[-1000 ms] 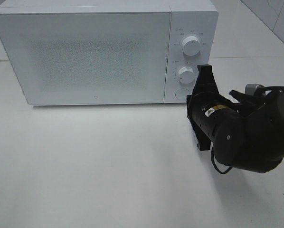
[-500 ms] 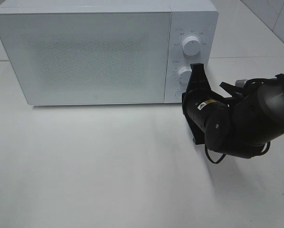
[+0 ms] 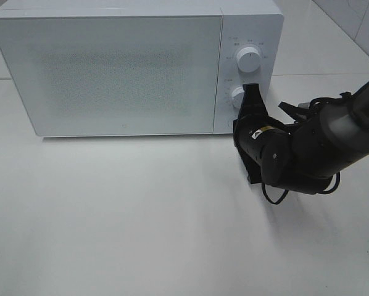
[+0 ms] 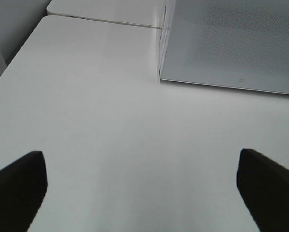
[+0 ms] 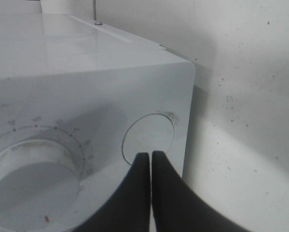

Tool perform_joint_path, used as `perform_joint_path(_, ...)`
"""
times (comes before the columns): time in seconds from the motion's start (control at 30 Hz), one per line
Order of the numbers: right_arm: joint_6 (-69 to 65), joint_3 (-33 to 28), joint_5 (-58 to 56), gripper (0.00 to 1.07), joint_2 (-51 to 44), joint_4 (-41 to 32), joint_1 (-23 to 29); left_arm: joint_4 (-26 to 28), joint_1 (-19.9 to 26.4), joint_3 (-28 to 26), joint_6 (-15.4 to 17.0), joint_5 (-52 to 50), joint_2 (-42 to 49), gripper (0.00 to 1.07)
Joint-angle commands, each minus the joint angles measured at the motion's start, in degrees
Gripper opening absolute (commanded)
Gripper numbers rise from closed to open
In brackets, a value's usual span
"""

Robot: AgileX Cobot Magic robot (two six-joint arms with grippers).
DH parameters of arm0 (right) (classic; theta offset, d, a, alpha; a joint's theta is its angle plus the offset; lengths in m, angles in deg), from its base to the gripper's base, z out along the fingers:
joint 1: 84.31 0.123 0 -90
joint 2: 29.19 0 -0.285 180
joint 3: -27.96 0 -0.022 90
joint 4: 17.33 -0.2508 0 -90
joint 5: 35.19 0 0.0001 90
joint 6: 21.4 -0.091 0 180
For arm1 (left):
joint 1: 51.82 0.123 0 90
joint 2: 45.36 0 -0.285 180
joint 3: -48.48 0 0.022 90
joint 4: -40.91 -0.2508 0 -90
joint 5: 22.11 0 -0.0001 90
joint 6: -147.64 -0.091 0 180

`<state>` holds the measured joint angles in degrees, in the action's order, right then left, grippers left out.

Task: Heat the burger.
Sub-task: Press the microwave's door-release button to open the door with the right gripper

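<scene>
One arm moving | right gripper (image 5: 150, 157), pinched shut, is nearing the microwave's (image 3: 110, 74) round button (image 5: 151, 129) | door-opening likely next | left gripper (image 4: 142, 179) idling, spread empty

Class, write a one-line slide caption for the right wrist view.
Shut right gripper aims at the round button beside the lower dial on the microwave.

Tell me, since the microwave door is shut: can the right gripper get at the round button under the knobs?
Probably yes. The right gripper, shut, points straight at the round button beside the lower knob, its tips at the button's edge, and nothing stands between them.
</scene>
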<state>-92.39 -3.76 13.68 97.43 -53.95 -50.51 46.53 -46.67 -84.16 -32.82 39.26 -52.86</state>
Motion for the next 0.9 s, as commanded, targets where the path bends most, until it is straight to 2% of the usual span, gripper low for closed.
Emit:
perform_joint_path(0.03,-0.34,0.63,0.06,0.0,0.11,0.52,-0.63,0.11,0.11,0.17,0.46,0.0,0.4,1.0)
perform_joint_path(0.23,-0.8,1.89,-0.46,0.0,0.8,2.52,-1.49,0.17,0.11,0.17,0.46,0.0,0.4,1.0)
perform_joint_path(0.9,-0.57,5.61,0.11,0.0,3.72,1.78,-2.81,0.17,0.11,0.17,0.46,0.0,0.4,1.0)
